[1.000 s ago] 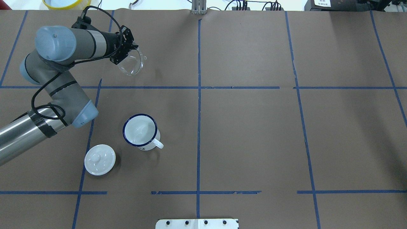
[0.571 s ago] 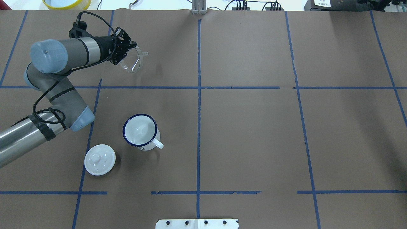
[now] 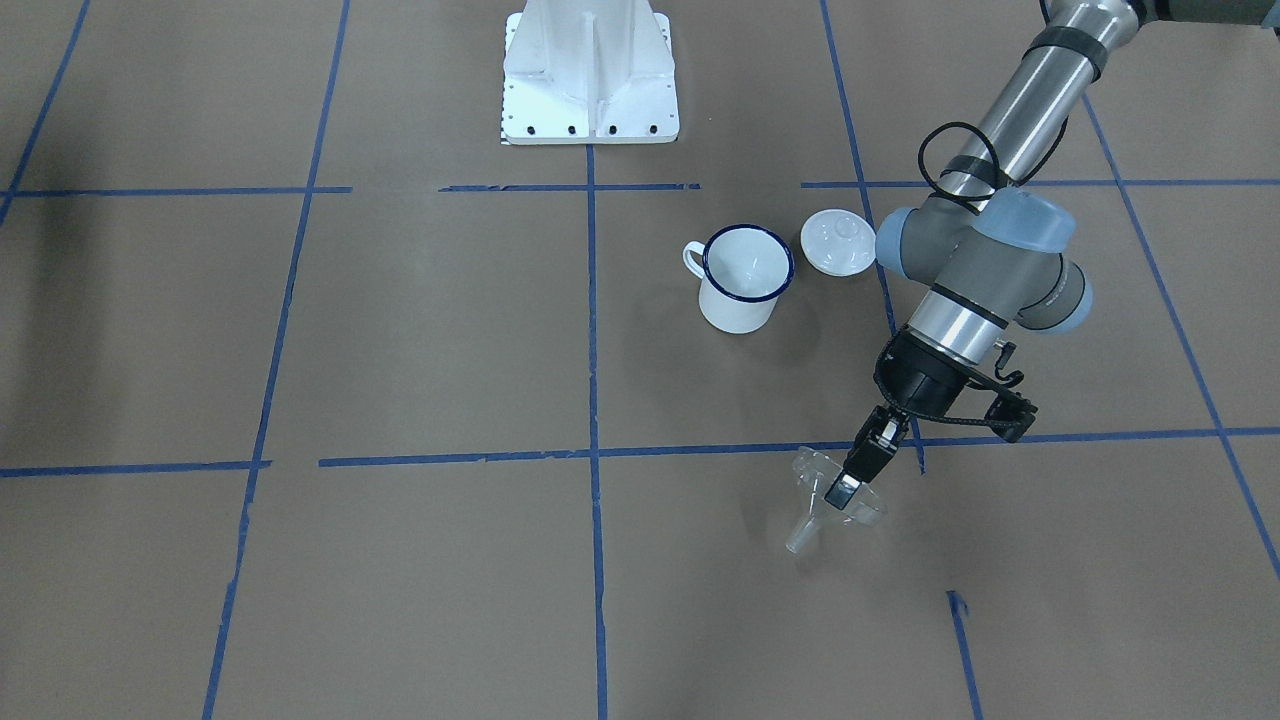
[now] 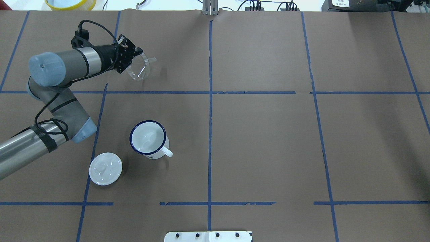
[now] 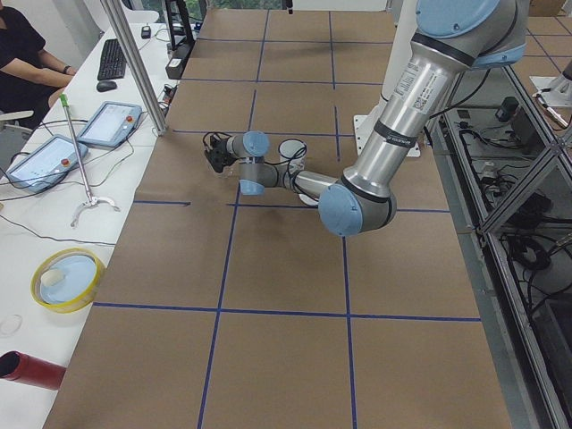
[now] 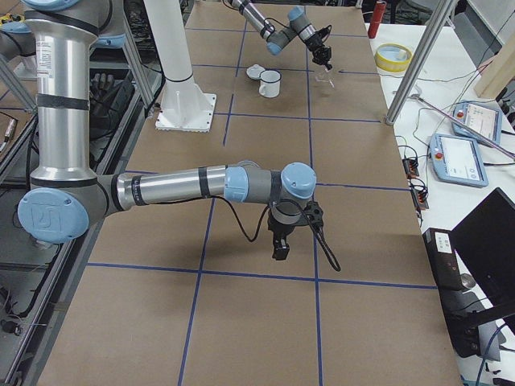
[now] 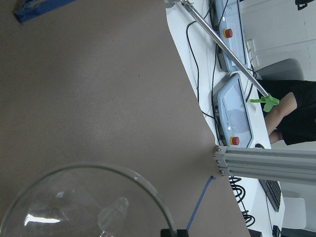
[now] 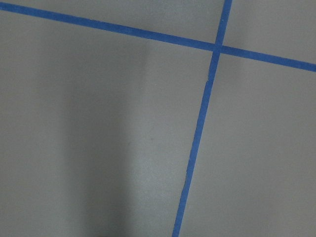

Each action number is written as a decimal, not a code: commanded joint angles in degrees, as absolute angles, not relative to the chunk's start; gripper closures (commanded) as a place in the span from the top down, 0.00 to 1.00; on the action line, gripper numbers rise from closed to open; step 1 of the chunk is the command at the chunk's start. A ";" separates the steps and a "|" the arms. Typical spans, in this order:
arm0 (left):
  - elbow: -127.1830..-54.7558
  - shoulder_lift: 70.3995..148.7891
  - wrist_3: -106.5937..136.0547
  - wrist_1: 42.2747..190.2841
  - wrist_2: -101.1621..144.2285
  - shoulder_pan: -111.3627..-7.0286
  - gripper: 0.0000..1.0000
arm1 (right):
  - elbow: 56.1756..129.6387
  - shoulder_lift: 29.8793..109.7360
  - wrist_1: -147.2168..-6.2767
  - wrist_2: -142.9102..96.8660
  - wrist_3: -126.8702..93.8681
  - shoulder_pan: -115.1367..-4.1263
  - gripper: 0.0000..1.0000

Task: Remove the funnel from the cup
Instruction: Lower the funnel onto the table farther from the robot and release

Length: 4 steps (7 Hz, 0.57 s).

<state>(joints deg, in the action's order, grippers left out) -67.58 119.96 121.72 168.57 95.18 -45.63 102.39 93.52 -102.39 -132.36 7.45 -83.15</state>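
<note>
Left gripper (image 4: 135, 56) sits upper left in the overhead view, closed on the rim of the funnel (image 4: 140, 69). I read the funnel as tipped on its side, spout pointing frame right. In the front-facing view it hangs low over the desk (image 4: 268, 134); I can't tell if the spout touches. Cup (image 4: 148, 137) stands upright, left of centre, well apart from the funnel. White lid (image 4: 105, 168) lies near the cup, lower left of it. Right gripper (image 6: 280, 245) shows only in the right side view; I cannot tell whether it is open or closed.
</note>
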 commanded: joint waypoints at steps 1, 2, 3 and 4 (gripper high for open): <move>-66.62 119.80 121.21 170.16 94.22 -44.56 0.82 | 102.39 93.52 -102.39 -132.36 7.38 -83.14 1.00; -68.80 118.66 120.68 168.50 93.61 -44.56 0.99 | 102.39 93.52 -102.39 -132.36 7.47 -83.14 1.00; -74.56 115.17 120.50 161.87 94.73 -44.56 1.00 | 102.39 93.52 -102.39 -132.36 7.47 -83.14 1.00; -82.01 113.31 120.41 149.97 99.71 -44.73 0.97 | 102.39 93.52 -102.39 -132.36 7.38 -83.14 1.00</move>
